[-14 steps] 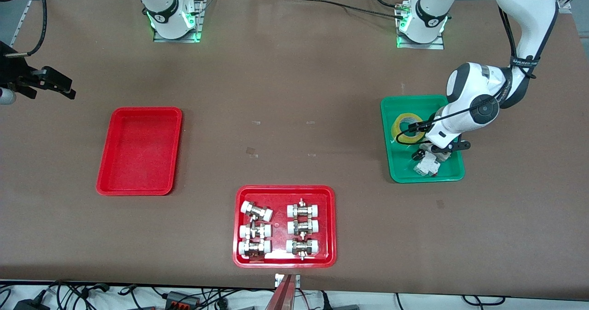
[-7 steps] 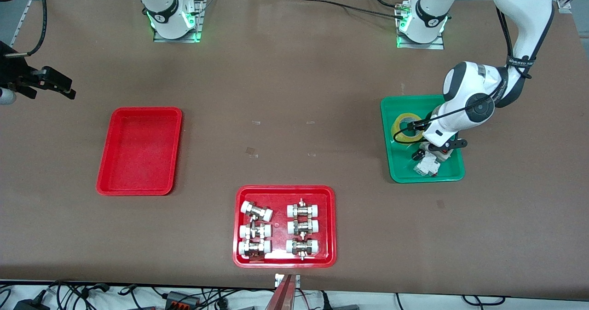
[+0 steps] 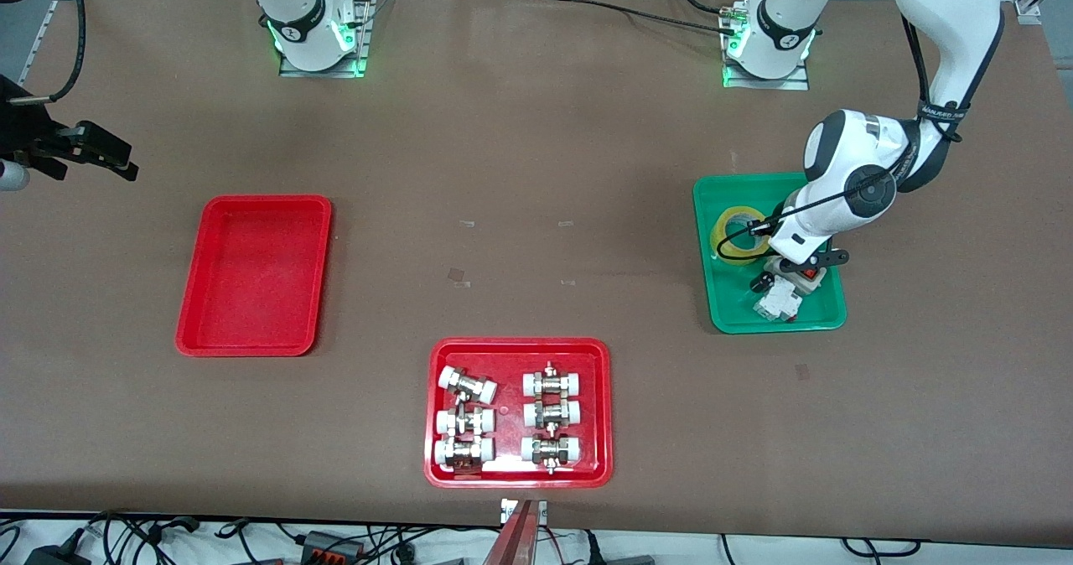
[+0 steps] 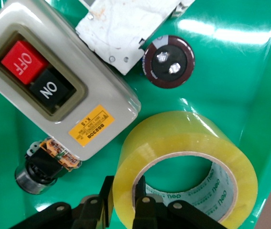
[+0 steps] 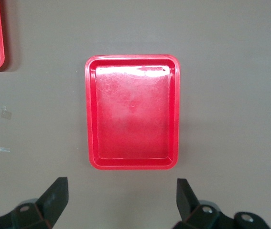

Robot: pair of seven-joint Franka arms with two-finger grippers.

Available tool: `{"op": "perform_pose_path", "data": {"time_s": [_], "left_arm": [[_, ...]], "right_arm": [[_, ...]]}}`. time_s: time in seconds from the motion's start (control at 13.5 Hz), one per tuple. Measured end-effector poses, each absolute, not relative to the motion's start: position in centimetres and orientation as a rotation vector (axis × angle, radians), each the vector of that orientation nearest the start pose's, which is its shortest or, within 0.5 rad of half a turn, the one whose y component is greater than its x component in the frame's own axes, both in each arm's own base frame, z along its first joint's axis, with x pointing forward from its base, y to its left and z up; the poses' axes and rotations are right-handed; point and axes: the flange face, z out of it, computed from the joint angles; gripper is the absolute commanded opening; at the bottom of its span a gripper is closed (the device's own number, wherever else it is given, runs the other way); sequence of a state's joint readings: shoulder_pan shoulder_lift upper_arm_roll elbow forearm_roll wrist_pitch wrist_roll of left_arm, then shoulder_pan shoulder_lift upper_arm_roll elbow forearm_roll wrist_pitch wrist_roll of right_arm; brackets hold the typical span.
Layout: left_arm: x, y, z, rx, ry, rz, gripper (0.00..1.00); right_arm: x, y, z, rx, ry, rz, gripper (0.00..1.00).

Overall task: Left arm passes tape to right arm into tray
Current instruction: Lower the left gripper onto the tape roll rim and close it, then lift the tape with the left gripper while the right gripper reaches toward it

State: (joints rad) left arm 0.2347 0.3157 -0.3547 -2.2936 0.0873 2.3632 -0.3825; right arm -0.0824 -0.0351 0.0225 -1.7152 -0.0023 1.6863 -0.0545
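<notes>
My left gripper (image 4: pixel 123 202) is clamped on the tape (image 4: pixel 185 167) wall in the green tray (image 3: pixel 729 313) — I'd lift straight up, clear of the switch box (image 4: pixel 54 90), while the right gripper (image 5: pixel 121 198) waits open over the red tray (image 5: pixel 132 112).

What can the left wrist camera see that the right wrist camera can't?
Only the left wrist view shows the green tray holding the yellow tape, a grey switch box with OFF and ON buttons and a dark round part; the left gripper has its jaws shut on the tape's wall. Only the right wrist view shows the plain red tray and the right gripper, jaws open. Both share nothing except some brown table and their own black jaws.
</notes>
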Motion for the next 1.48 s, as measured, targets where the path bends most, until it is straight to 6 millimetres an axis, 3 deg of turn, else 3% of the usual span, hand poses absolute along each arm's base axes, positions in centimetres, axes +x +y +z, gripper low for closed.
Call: {"op": "perform_pose_path", "data": {"time_s": [0.44, 0.74, 0.89, 1.04, 1.4, 1.48], "left_arm": [[50.3, -6.4, 21.4, -3.099, -0.307, 0.345, 0.01], [51.2, -6.5, 26.2, -3.078, -0.298, 0.286, 0.0], [52.0, -7.9, 30.0, -3.056, -0.264, 0.299, 0.0], [52.9, -10.0, 35.2, -3.038, -0.241, 0.285, 0.0], [53.6, -14.1, 51.5, -3.12, -0.276, 0.201, 0.0], [53.7, -15.4, 54.0, -3.147, -0.25, 0.159, 0.0]], "right_arm": [[55.0, -3.3, 58.5, -3.145, 0.008, -0.007, 1.0], [54.9, -3.3, 58.5, -3.145, 0.008, -0.001, 1.0], [54.9, -3.3, 58.5, -3.145, 0.008, -0.001, 1.0], [54.9, -3.3, 58.5, -3.145, 0.008, 0.001, 1.0], [55.4, -3.3, 57.2, -3.141, 0.007, 0.044, 1.0], [55.6, -3.2, 56.7, -3.14, 0.003, 0.057, 1.0]]}}
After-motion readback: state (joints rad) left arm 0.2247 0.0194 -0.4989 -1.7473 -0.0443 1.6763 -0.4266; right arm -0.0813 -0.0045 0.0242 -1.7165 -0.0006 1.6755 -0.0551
